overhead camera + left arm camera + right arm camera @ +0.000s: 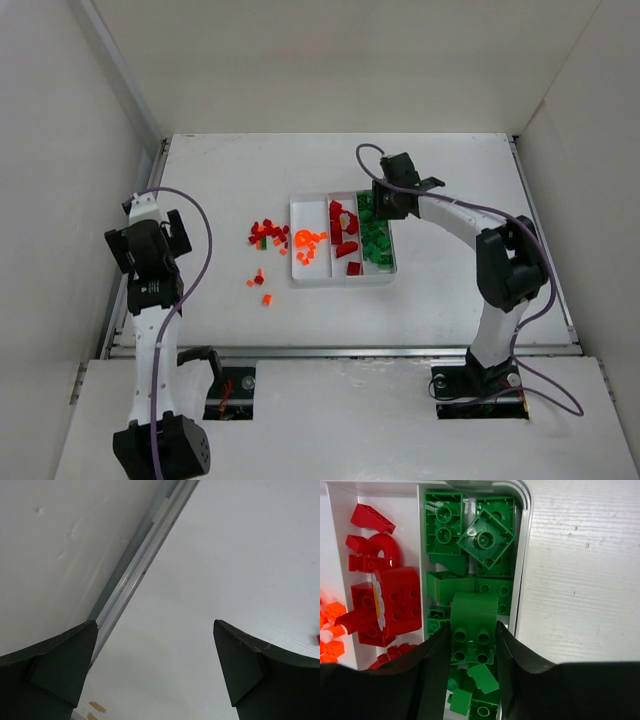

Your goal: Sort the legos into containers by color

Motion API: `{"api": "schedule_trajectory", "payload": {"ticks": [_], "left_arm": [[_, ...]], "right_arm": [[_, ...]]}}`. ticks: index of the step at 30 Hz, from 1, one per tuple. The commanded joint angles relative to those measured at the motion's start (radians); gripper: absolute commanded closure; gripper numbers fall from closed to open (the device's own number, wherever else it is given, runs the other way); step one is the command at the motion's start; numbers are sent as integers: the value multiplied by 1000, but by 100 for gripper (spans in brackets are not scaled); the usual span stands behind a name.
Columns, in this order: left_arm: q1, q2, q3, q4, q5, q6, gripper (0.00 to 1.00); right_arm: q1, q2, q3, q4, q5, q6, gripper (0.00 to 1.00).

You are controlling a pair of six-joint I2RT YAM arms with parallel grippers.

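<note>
Our left arm point(150, 300) stands well to the left of the tray point(298, 212), and the left gripper point(155, 622) is spread wide. Our right arm point(500, 270) reaches in from the tray's right with a bent elbow. The right gripper point(472, 630) is low over the tray's right compartment, fingers close against a green lego point(472, 610) (gripped or merely flanked, we cannot tell).

Bright even overhead light; faint soft shadows; wrist pics slightly soft.
</note>
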Motion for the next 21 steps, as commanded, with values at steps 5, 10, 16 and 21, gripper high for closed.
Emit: {"api": "schedule_trajectory", "payload": {"ticks": [5,10,16,21], "left_arm": [[-3,65,113,33,393,381,0],[-58,177,150,-61,596,620,4],[-102,237,149,-286,887,1089,15],[-148,237,84,-549,951,1769,25]], "right_arm": [[-2,33,62,31,-52,-66,91],[-2,65,121,-38,-52,-115,39],[-2,18,168,-81,-52,-166,4],[-2,-28,177,-58,-77,-175,1]]}}
